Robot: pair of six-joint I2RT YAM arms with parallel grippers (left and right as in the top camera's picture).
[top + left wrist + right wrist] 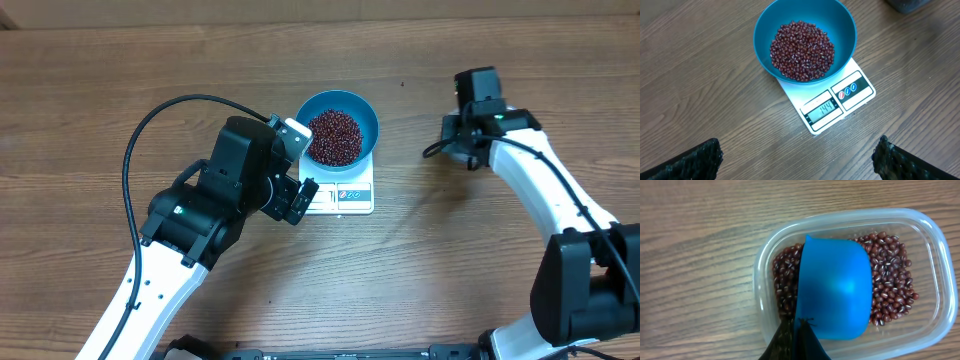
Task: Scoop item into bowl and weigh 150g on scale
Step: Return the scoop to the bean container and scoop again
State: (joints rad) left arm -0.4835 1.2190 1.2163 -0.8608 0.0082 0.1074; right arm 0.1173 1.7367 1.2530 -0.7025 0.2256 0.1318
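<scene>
**A:** Beans (802,50) first. Where do they sit, and how will they behave?

**B:** One heap lies in the blue bowl (845,30), which stands on the white scale (855,92) near the middle of the tabletop (100,100), a little toward its far edge. The display (822,108) reads 144, so I judge the weighing a small top-up short. More beans lie in the clear tub (935,235) toward the tabletop's far right, hidden under the wrist in the overhead view.

**A:** And handling?

**B:** Small, hard, dry and smooth, I'd say. They will roll and pour like gravel, and fingers cannot pinch them. Each is light, so a full scoop would likely overshoot.

**A:** So the hold goes on the scoop (837,287)?

**B:** Yes. The right gripper (797,335) is clamped tight at the scoop's near end, where the handle should be, though its fingers hide the handle itself. The scoop's rounded back faces the camera, over the tub's beans. It looks like stiff, light, slick plastic, so a firm pinch on the handle should stop it twisting.

**A:** Left side?

**B:** The left gripper (799,150) hangs spread wide, holding nothing, at the scale's near-left side. The bowl looks smooth and might slide if nudged.
</scene>
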